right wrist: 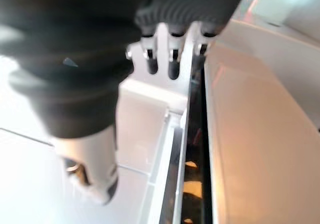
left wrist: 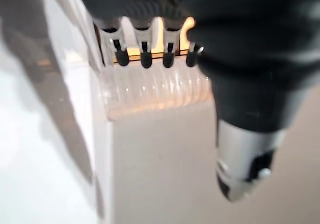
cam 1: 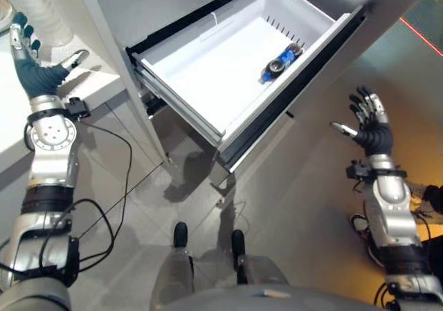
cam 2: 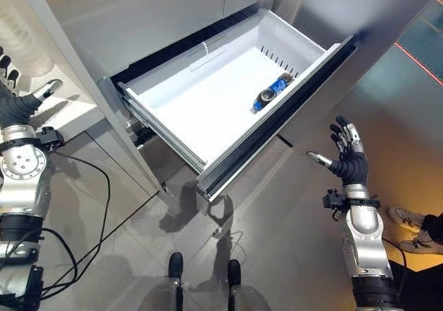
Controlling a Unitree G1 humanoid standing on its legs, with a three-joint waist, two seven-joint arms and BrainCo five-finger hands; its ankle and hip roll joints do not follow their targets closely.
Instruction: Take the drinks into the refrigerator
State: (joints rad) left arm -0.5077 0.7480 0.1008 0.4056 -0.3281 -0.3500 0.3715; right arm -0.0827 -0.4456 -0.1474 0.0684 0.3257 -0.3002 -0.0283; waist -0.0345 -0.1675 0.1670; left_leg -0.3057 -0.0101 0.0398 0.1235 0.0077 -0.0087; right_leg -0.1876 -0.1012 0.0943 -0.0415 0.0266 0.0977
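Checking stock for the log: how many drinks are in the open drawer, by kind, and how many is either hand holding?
Blue-labelled bottle lying in the drawer: 1
Drinks in the left hand: 0
Drinks in the right hand: 0
Total: 1

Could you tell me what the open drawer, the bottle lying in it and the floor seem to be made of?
The drawer looks like smooth white moulded plastic: seamless walls, with a row of slots at the far end. The bottle appears to be clear plastic with a blue label and a blue cap, though glass cannot be ruled out. The floor looks like grey polished tile, given its straight joint lines and soft reflections.
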